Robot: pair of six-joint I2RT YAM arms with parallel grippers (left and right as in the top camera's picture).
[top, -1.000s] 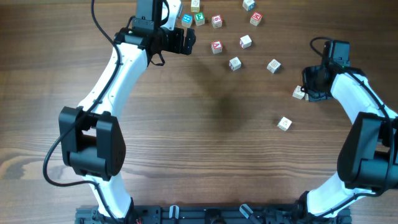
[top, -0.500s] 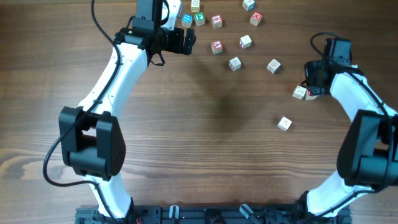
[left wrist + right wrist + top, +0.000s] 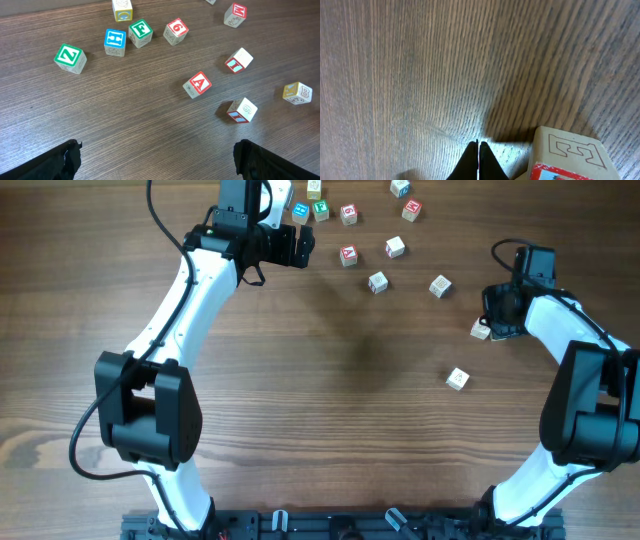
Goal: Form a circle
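Table [image 3: 330, 380]: dark brown wood, matte, fine grain running left to right, a faint shadow patch near the middle. It fills only the right wrist view edge to edge. A black rail [image 3: 330, 525] along the near edge carries both arm bases. Blocks [image 3: 377, 282]: small pale wooden letter cubes, loose on the far half of the table. They trail in a ragged, gappy arc from far centre down toward the right, and do not close into a ring. In the left wrist view the far cluster reads green Z [image 3: 70, 57], then blue H [image 3: 115, 42] and green F [image 3: 140, 33] just beside each other, then red 6 [image 3: 176, 31]. Red M [image 3: 235, 14] lies off to the right, and red A [image 3: 197, 84] and red I [image 3: 238, 60] lie nearer. The last block [image 3: 457, 378] lies nearest of all, right of centre, well apart from the others. Left gripper [image 3: 302, 246]: far side, left of centre, just left of the cluster. Its fingers [image 3: 65, 160] are spread wide with only bare wood between them, nothing held. Right gripper [image 3: 478, 155]: right side of the table, fingers pressed together to a single point, low over the wood, nothing held. One cube [image 3: 570, 150] sits just beside the tips, showing a pale face with an outlined letter and a red-bordered face below it. Whether tips and cube touch cannot be made out.
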